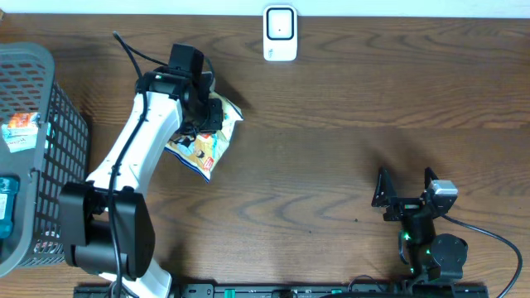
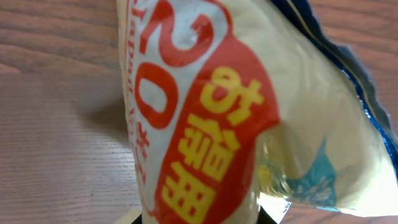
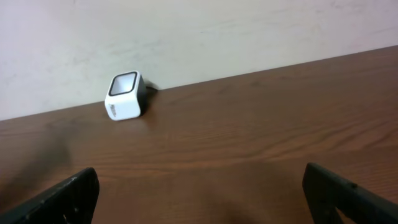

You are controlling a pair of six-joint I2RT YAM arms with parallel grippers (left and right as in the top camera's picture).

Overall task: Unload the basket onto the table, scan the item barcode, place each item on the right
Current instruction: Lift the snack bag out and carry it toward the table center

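Leftmost, a grey basket (image 1: 50,108) stands at the table edge. Left gripper (image 1: 201,116): clamped on the yellow snack bag (image 1: 203,151), left of centre. Scanner (image 1: 280,34): far edge, centre, well apart from the bag. Right gripper (image 1: 406,187): jaws wide, holding nothing.

White scanner (image 3: 126,96) sits on brown table (image 3: 249,137) by pale wall (image 3: 186,31). Right gripper (image 3: 199,202) spread wide.

Glossy, crinkled plastic film on the snack bag (image 1: 207,151); matt brown wood grain on the counter (image 1: 331,165); smooth white plastic scanner (image 1: 280,33); grey plastic mesh basket (image 1: 70,124).
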